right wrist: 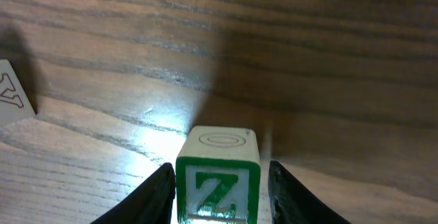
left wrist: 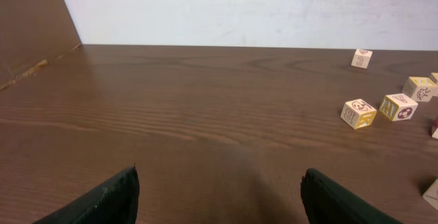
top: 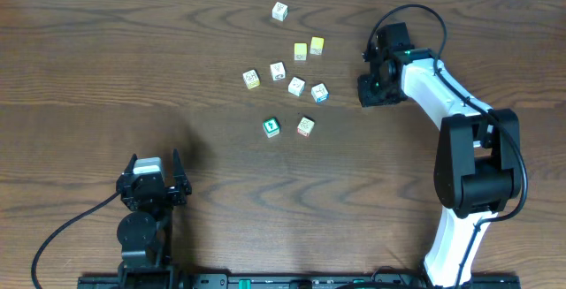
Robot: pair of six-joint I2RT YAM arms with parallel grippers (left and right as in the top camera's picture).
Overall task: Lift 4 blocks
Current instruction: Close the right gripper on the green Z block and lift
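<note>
Right gripper (right wrist: pixel 220 170) is reaching down to the dark wood-grain table (top: pixel 106 59), right of the cube cluster. Its two black fingers (right wrist: pixel 152 198) are bracketing the small green-faced wooden cube with a white Z (right wrist: pixel 217 188). The left finger is sitting right against the cube's side and the right finger is showing a thin dark gap, so I can't tell whether it's actually clamping. The Z cube is standing upright, Z face toward the wrist camera, with an oval outline on its top face. Its base is running off the bottom of the right wrist view, so I can't tell if it's resting on the table. In the overhead view the arm's head is covering it.

Left gripper (left wrist: pixel 219 203) is hanging at the near-left of the table, jaws spread wide over bare wood, well apart from every cube.

Other task cubes are lying loose mid-table:
- The second green-faced cube with a white letter (top: pixel 271 127) is sitting at the near edge of the group.
- The white cube with reddish print (top: pixel 305 126) is sitting just beside it on the right, not touching.
- The white cube with blue print (top: pixel 319 93) is sitting further back, closest to the right arm.

Two plain yellow cubes (top: pixel 301 51) are sitting side by side behind those. A pale cube with yellowish edges (left wrist: pixel 358 113) is sitting on the cluster's left.
</note>
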